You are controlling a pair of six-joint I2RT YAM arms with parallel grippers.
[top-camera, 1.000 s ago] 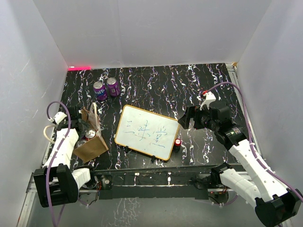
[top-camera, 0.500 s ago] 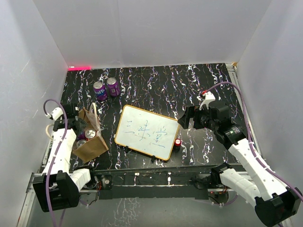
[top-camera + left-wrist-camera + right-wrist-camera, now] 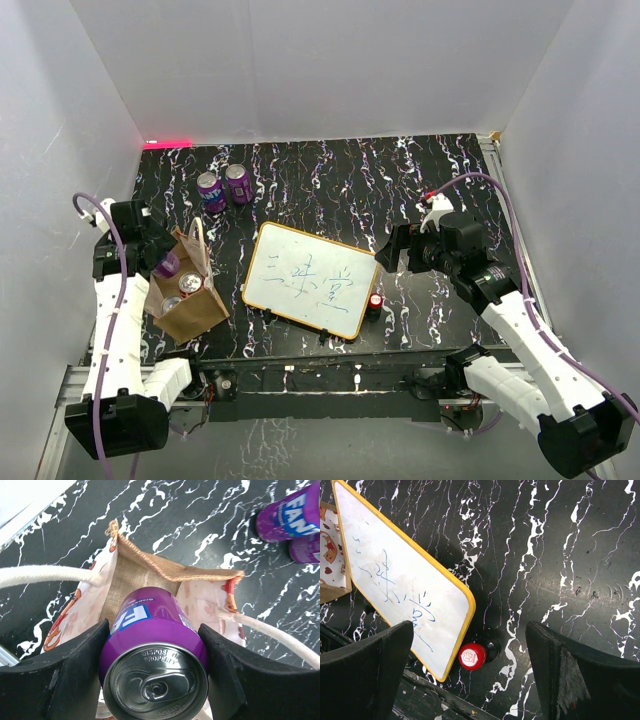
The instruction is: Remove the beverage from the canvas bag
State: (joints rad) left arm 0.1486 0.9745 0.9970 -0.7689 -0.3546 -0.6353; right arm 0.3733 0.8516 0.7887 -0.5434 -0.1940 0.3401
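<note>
One purple can point(image 3: 155, 630) clamped in left pincer point(image 3: 152, 665), over canvas bag point(image 3: 145, 575) mouth, right pincer point(image 3: 469, 645) apart above surface point(image 3: 560, 555)

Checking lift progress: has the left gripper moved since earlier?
Yes: left gripper rose from inside the canvas bag toward its left rim, gripping a purple can.

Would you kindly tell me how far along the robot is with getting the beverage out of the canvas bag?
Seemingly done: two purple cans stand on the table beyond the canvas bag. In hand: the left gripper is shut on a purple can, held above the bag's mouth. Left: set it down on the table; two more can tops show inside the bag.
</note>
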